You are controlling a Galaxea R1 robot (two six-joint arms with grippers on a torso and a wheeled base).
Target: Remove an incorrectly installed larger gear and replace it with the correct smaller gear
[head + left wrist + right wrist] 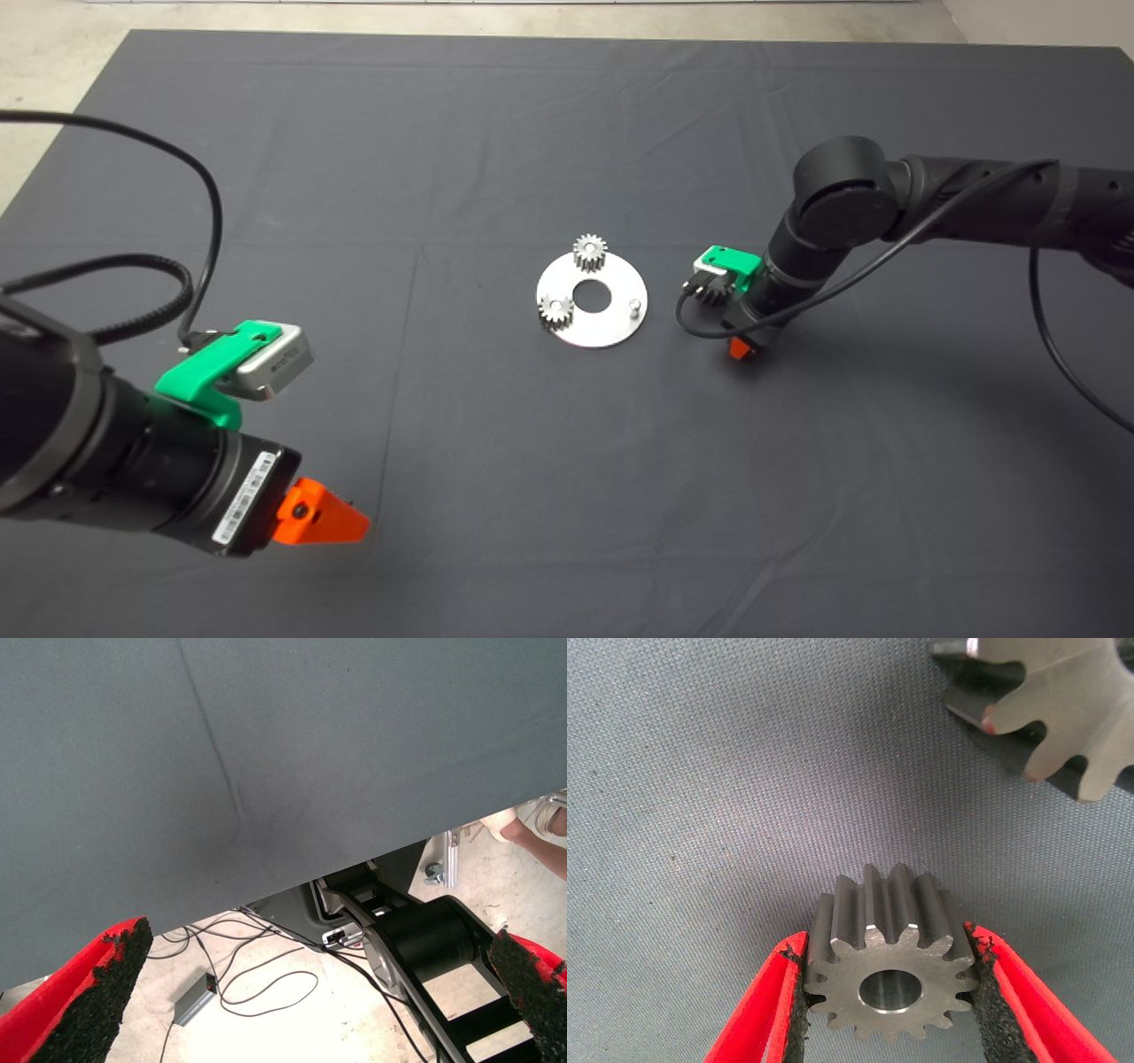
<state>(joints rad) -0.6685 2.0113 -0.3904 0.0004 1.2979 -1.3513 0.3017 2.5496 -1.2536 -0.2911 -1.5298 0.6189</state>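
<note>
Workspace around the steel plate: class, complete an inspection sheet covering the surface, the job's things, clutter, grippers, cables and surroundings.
Surface: dark mat, creased.
Job's things: smaller gear between the right gripper's pads; larger gear on the mat close by; round plate carries two silver gears and one bare peg.
Clutter: nothing seen.
Grippers: right gripper low beside the plate, shut on the smaller gear; left gripper open, near-left over the mat.
Cables: left arm's cable, right arm's cable, loose floor cables.
Surroundings: pale floor, a person's shoe.
</note>
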